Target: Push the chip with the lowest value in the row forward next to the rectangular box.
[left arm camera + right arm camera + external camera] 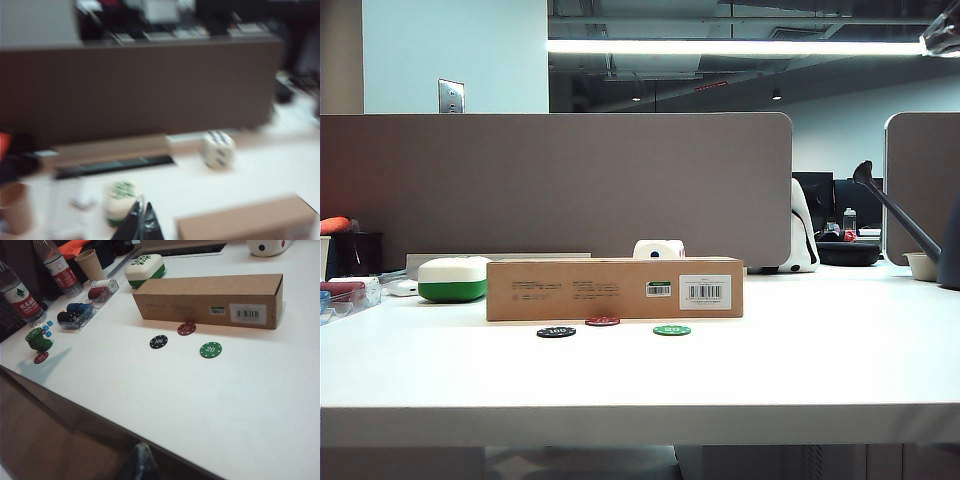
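on the white table (240,405) the maroon chip (186,328) touches the box (210,300), far from both end effectors.

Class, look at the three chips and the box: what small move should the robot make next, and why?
Probably none, or just retreat: the red chip marked 10, lowest of the row, already lies against the cardboard box, ahead of the black chip and green chip.

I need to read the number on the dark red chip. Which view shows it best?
Right wrist view: the dark red chip lies face-up, marked 10. The exterior view shows it edge-on, unreadable. Left wrist view misses it.
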You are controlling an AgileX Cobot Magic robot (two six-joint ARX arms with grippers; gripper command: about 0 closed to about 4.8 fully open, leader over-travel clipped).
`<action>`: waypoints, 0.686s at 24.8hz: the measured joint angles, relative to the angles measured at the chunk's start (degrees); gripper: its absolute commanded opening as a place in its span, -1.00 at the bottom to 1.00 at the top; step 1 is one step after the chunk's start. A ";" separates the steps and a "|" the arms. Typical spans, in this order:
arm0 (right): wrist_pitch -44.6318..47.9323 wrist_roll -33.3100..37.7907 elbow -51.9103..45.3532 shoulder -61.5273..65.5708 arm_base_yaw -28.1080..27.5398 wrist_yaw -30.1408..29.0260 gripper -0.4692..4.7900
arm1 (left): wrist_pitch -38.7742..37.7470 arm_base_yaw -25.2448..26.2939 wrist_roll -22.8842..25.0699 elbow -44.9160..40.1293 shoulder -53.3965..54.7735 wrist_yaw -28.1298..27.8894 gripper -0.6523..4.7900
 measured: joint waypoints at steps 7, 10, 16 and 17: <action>0.00 0.00 0.00 0.07 0.00 0.00 -0.84 | -0.02 9.38 0.00 0.00 -7.82 -0.24 -0.78; 0.00 0.00 0.00 0.07 0.00 0.00 -0.84 | -0.50 11.61 0.24 0.00 -9.66 -0.22 -0.78; 0.00 0.00 0.00 0.07 0.00 0.02 -0.84 | -8.11 12.46 2.60 -4.35 -14.49 -3.02 -0.78; 0.00 0.00 0.00 0.07 0.00 0.00 -0.84 | -9.29 12.44 2.60 -6.47 -15.39 -3.02 -0.78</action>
